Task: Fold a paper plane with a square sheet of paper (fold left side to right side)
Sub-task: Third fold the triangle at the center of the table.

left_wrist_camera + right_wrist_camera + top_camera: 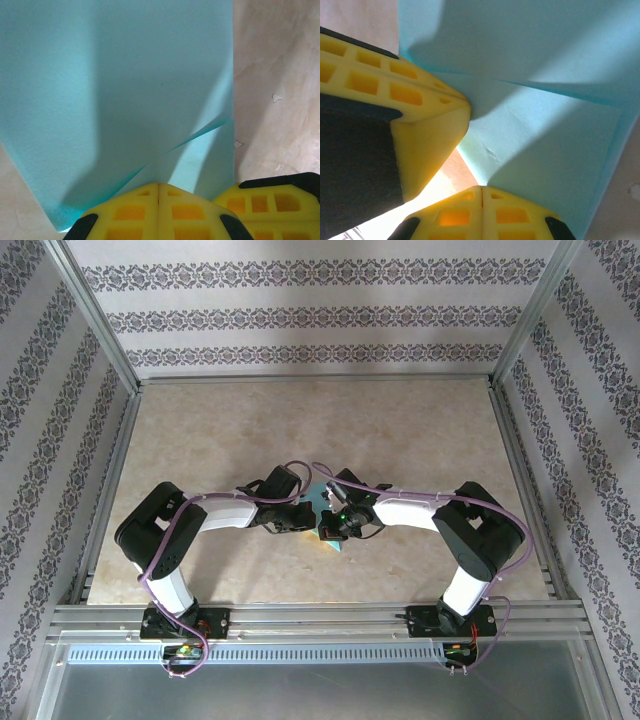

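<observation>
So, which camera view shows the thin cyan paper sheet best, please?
The left wrist view: the thin cyan paper sheet spreads wide, its folded flap clear. The right wrist view shows creases, partly blocked; the top view, a small sliver.

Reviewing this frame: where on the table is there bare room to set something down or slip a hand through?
Bare: the far half of the table up to the back wall, and the near pocket between the left arm, right arm and front rail. Crowded at centre: the left gripper and right gripper meet, shut, at the cyan paper.
</observation>
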